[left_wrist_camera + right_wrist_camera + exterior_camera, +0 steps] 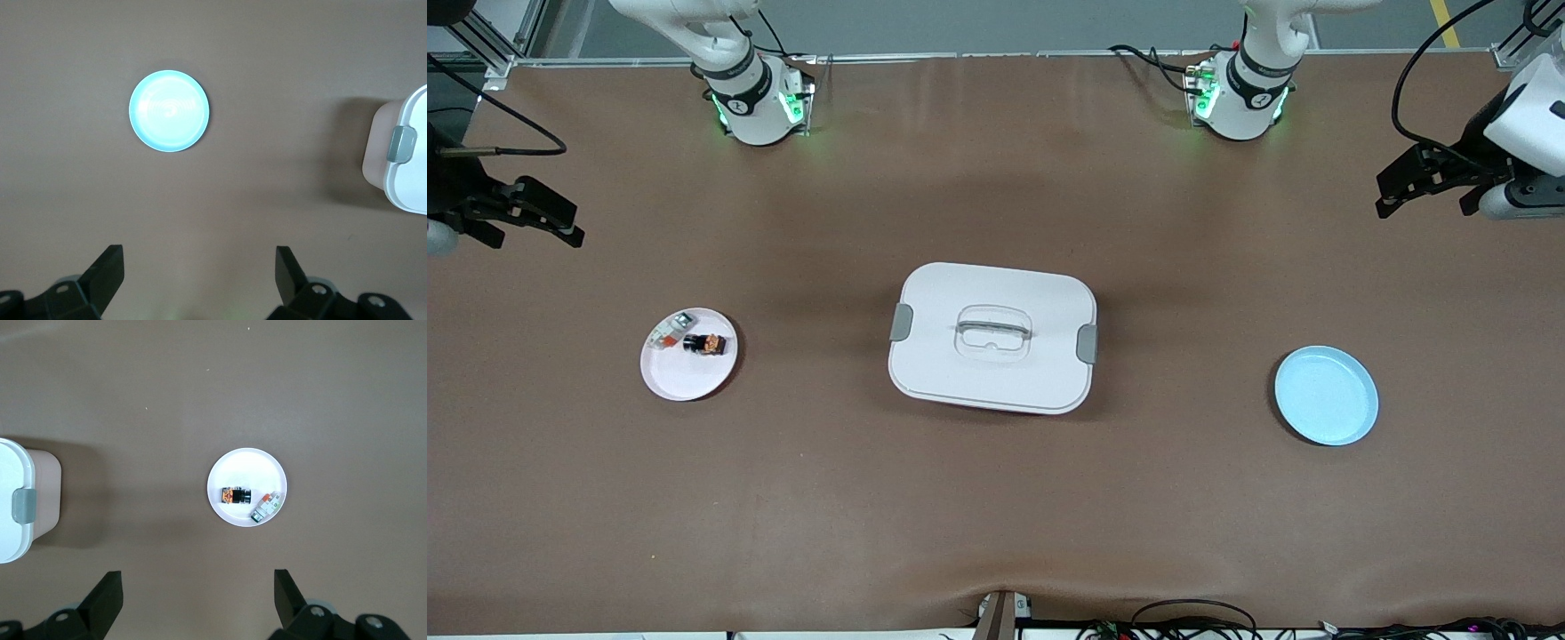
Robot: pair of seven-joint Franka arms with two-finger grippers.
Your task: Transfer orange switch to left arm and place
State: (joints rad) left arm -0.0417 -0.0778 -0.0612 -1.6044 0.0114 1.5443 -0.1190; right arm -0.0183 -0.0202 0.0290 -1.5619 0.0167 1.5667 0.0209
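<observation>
The orange switch (704, 343) (235, 495), a stubby black part with orange markings, lies on a white plate (685, 380) (247, 463) toward the right arm's end of the table. The white box (992, 336) with grey latches stands at the table's middle. My right gripper (560, 224) (198, 587) hangs open and empty over bare table at the right arm's end, well apart from the switch. Over bare table at the left arm's end, my left gripper (1385, 194) (200, 267) is also open with nothing between its fingers.
A white-grey part with a red-orange patch (669, 331) (266, 506) shares the white plate with the switch. A light blue plate (1326, 396) (169, 111) with nothing on it sits toward the left arm's end. Each wrist view shows a latched end of the box (407, 160) (17, 500).
</observation>
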